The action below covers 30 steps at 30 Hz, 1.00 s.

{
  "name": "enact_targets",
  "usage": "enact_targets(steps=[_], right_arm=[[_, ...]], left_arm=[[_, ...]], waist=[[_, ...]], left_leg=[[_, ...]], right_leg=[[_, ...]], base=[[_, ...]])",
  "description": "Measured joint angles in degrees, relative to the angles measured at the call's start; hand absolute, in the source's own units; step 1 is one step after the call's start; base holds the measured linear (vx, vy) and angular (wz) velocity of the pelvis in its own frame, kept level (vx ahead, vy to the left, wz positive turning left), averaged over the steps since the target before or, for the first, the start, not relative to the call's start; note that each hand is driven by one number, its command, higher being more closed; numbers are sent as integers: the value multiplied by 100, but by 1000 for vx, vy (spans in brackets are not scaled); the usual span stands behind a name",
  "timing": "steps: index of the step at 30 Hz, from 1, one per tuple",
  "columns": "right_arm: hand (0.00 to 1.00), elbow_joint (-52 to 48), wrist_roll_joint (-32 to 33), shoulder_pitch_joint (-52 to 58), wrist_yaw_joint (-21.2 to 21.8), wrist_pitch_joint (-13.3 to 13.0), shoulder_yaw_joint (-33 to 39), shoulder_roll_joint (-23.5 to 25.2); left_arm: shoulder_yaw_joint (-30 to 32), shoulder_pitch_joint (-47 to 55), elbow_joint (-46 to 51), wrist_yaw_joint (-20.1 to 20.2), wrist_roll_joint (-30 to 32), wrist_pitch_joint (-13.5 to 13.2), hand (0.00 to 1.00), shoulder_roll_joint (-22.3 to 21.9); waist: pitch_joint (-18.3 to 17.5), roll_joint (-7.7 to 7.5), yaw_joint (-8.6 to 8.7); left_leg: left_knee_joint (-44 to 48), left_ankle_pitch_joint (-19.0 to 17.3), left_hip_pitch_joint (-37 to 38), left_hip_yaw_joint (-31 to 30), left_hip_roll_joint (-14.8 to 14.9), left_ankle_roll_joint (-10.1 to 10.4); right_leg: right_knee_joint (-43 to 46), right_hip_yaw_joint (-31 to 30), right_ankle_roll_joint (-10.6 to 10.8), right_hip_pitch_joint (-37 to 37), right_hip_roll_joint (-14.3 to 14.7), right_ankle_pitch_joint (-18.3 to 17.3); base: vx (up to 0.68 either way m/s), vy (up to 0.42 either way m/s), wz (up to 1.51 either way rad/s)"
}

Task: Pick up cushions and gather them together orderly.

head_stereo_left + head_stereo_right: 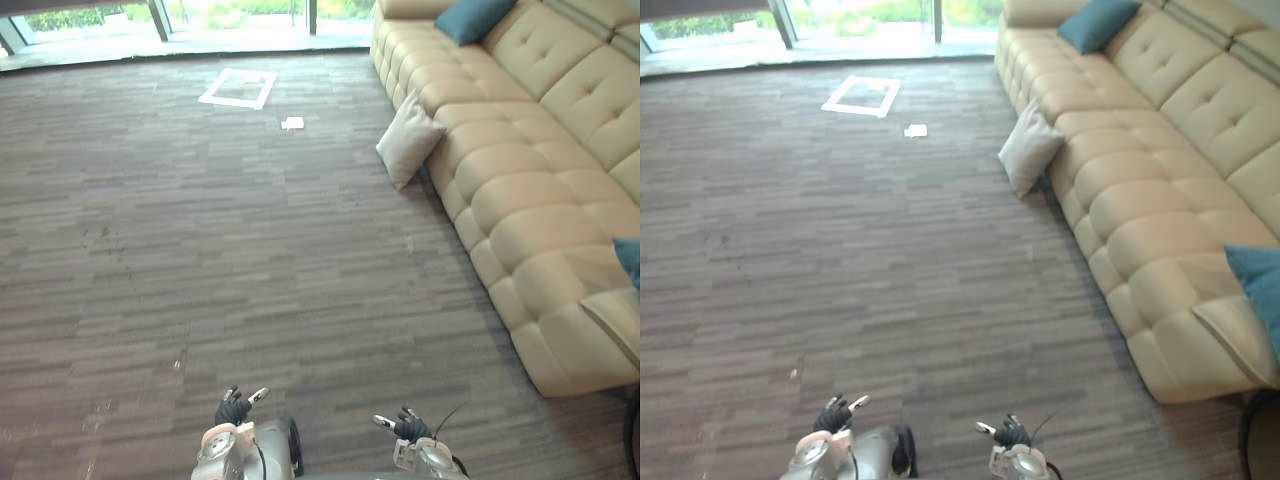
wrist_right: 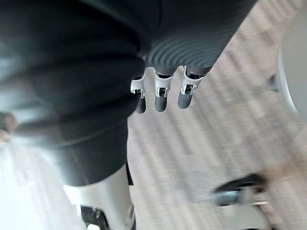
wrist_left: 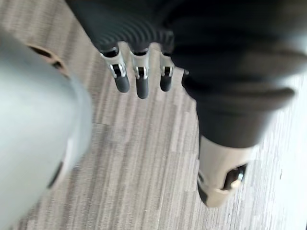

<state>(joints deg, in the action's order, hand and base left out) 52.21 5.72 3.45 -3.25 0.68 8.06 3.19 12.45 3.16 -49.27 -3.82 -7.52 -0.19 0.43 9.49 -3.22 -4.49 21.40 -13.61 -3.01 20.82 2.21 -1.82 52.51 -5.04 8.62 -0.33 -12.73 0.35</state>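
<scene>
Down at the near edge of the scene, the left hand and the right hand are hanging low over the grey striped carpet, side by side and apart from each other. In the left wrist view its fingers are pointing out straight and relaxed, gripping nothing; in the right wrist view the fingers are doing the same, with nothing held there either.

Now to the cushions, all well away from the hands. A pale grey cushion is sitting on the floor at the far right, tilted and leaning against the front of the long cream tufted sofa that is running along the right side. A teal cushion is resting up on the sofa's far end, propped against the backrest. Another teal cushion is lying on the seat at the near end, cut by the right edge.

Farther out on the carpet, a white tape square is marking the floor, with a small white scrap just beside it.
</scene>
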Motion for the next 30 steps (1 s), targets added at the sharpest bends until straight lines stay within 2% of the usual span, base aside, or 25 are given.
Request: enact_targets(steps=[1,3,5,6,8,9,10,11,12,13,14,15,16,17,19,20,21,22,24,25,26,27,28,29,30], right_arm=[[0,-151,-95,14,-2,-25,-25,2],[0,-368,-113,48,5,-44,-24,-22],[0,-526,-108,90,35,-90,-18,-68],[0,-546,-108,78,52,-112,21,-108],[0,-541,-106,48,67,-118,111,-141],[0,-525,-107,34,75,-117,120,-159],[0,-518,-105,44,74,-111,120,-178],[0,-529,-113,14,89,-111,94,-283],[0,-508,-116,-20,91,-107,74,-362],[0,-504,-122,-84,87,-76,75,-420],[0,-491,-123,-130,85,-40,80,-465],[0,-497,-123,-131,83,-38,75,-502],[0,-474,-122,-142,79,-20,68,-535],[0,-352,-115,-192,62,-6,67,-523],[0,-178,-107,-237,33,34,51,-388],[0,-158,-105,-236,28,40,29,-357],[0,-134,-79,-198,14,46,-138,-277],[0,-127,-69,-180,4,59,-141,-236],[0,-131,-70,-116,-23,69,-131,-173],[0,-131,-74,-114,-25,75,-133,-169],[0,-112,-76,-107,-27,89,-151,-149],[0,-29,-76,-106,-26,91,-154,-110],[0,50,-76,-98,-25,92,-167,-45],[0,37,-77,-66,-16,94,-181,2],[0,41,-90,-36,-10,98,-263,21]], left_arm=[[-19,-52,-99,-18,-39,47,0,4],[-176,-85,-200,-81,-56,71,0,-37],[-246,-129,-306,-95,-55,74,0,-94],[-240,-168,-396,-100,-51,89,0,-148],[-241,-187,-473,-96,-49,92,0,-234],[-244,-166,-501,-92,-40,95,0,-281],[-241,-155,-500,-88,-22,89,0,-291],[-226,-157,-535,-88,46,95,0,-368],[-253,-124,-550,-59,87,94,0,-404],[-234,-122,-556,-44,142,101,0,-413],[-204,-156,-562,-52,172,107,0,-418],[-161,-160,-541,-50,181,110,0,-415],[-51,-135,-530,-50,182,111,0,-397],[14,-148,-498,-55,170,108,0,-389],[-5,-133,-324,-55,167,86,0,-325],[-5,-122,-292,-54,167,81,0,-316],[-10,-89,-123,-54,159,50,0,-291],[-11,-89,-59,-53,133,52,0,-304],[4,-72,44,-57,122,36,0,-339],[3,-72,56,-58,118,31,0,-343],[2,-25,135,-62,100,17,0,-335],[6,43,166,-66,77,-13,0,-291],[10,50,146,-70,78,-19,0,-199],[16,38,135,-85,76,-5,0,-169],[14,34,124,-87,77,-1,0,-136]], waist=[[-15,-27,93],[3,24,177],[-1,49,207],[2,52,261],[9,70,379],[13,75,446],[10,64,453],[-12,240,506],[-71,393,487],[-52,500,471],[8,609,466],[64,708,468],[147,787,422],[194,849,393],[247,717,326],[236,677,304],[178,580,206],[185,569,167],[171,547,100],[166,540,96],[112,493,71],[-34,336,43],[-167,217,46],[-214,156,59],[-252,66,19]], left_leg=[[-163,-116,351,-51,-78,-14],[-538,-307,991,-113,-104,-10],[-875,-465,1482,-200,-123,38],[-1053,-524,1759,-308,-134,57],[-1266,-660,2127,-521,-132,61],[-1406,-712,2416,-693,-160,36],[-1456,-722,2587,-809,-206,34],[-1367,-731,2779,-1073,-68,60],[-1198,-668,2729,-1173,43,155],[-469,-468,2479,-1395,125,397],[574,-181,2110,-1552,235,693],[1529,270,1722,-1709,336,948],[2998,1248,1013,-1899,496,1302],[3922,1103,520,-1758,710,1120],[4324,595,-126,-1382,839,679],[4253,510,-262,-1258,860,630],[3535,198,-795,-798,1009,495],[3033,128,-952,-632,1062,427],[1073,170,-1178,-539,891,411],[590,273,-1226,-714,784,478],[87,773,-1297,-976,612,609],[154,1034,-1290,-995,390,501],[215,812,-1301,-879,304,411],[341,729,-1299,-762,299,285],[563,481,-1156,-544,278,140]], right_leg=[[796,14,-20,-489,119,-298],[1146,422,-179,-1229,363,-847],[442,1139,-386,-1946,414,-1175],[-348,1419,-491,-2165,479,-1213],[-1644,1430,-576,-2263,694,-994],[-2452,1309,-635,-2248,825,-701],[-2719,1216,-782,-2236,883,-407],[-2414,1160,-1094,-2136,992,-167],[-2241,1291,-1179,-2133,989,-332],[-1902,1349,-1221,-2114,985,-748],[-1916,1398,-1231,-1872,1049,-991],[-2064,1424,-1242,-1608,1133,-1093],[-2392,1444,-1303,-1139,1260,-1193],[-2698,1400,-1351,-678,1392,-1231],[-3259,1265,-1360,99,1394,-1300],[-3397,1229,-1350,250,1374,-1306],[-3871,1065,-1298,708,1310,-1375],[-4000,1018,-1206,882,1274,-1359],[-4271,895,-986,1335,1107,-1588],[-4289,851,-934,1443,1051,-1710],[-4273,721,-803,1563,937,-1931],[-4274,522,-760,1597,771,-2054],[-4213,376,-810,1552,653,-2013],[-3996,194,-765,1454,562,-1905],[-3425,-127,-552,1271,457,-1759]], base=[[464,144,14],[502,110,18],[451,68,24],[527,7,47],[587,-51,68],[545,-101,75],[744,-152,76],[755,-146,46],[872,-186,42],[849,-197,18],[722,-190,18],[715,-156,1],[663,-76,-10],[625,-38,-24],[489,0,-25],[559,-6,-41],[455,8,-42],[593,54,-49],[558,148,-26],[711,317,-30],[614,320,-49],[778,383,-52],[559,252,-44],[687,323,-47],[650,330,-62]])
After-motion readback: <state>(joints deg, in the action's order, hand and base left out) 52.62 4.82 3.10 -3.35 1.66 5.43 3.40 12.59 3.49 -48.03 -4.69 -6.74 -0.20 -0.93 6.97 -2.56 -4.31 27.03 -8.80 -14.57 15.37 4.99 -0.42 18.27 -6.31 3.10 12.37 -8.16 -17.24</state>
